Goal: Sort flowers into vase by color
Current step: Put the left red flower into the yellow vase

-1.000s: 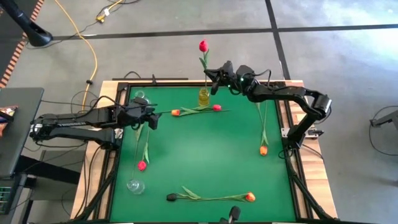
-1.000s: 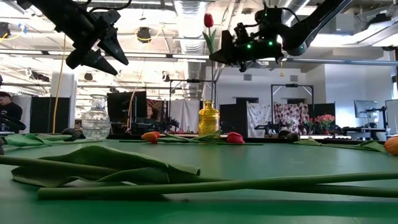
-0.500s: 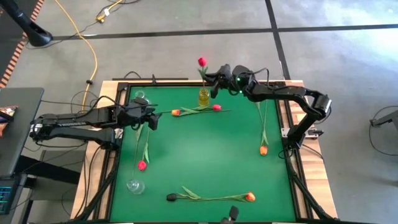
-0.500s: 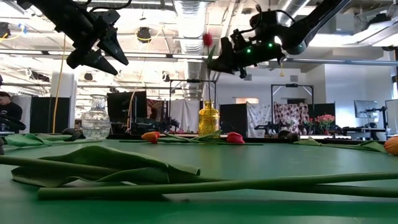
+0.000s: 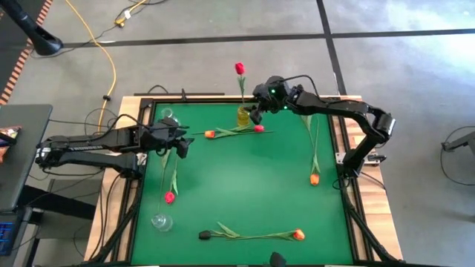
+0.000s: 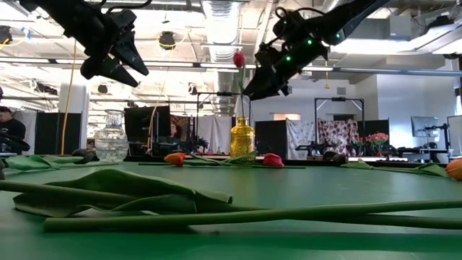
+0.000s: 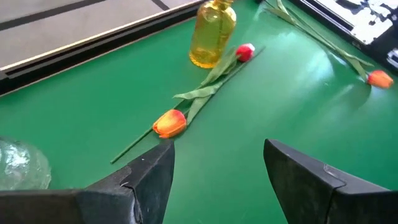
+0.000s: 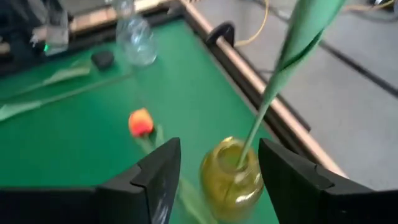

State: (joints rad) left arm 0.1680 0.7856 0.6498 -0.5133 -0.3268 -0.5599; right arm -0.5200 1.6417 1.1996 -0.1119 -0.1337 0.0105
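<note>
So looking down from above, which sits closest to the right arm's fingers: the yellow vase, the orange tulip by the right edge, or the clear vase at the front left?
1. The yellow vase, right beside the right gripper at the table's back edge.
2. The orange tulip, near the right edge.
3. The clear vase, front left corner, farthest.

The left gripper (image 7: pixel 219 163) hangs with its fingers spread over the green table (image 7: pixel 93 106). Ahead, an orange tulip (image 7: pixel 169 122) and a red tulip (image 7: pixel 245 51) lie with stems crossing beside the yellow vase (image 7: pixel 213 34); another orange tulip (image 7: pixel 379 78) lies near the table's edge
</note>
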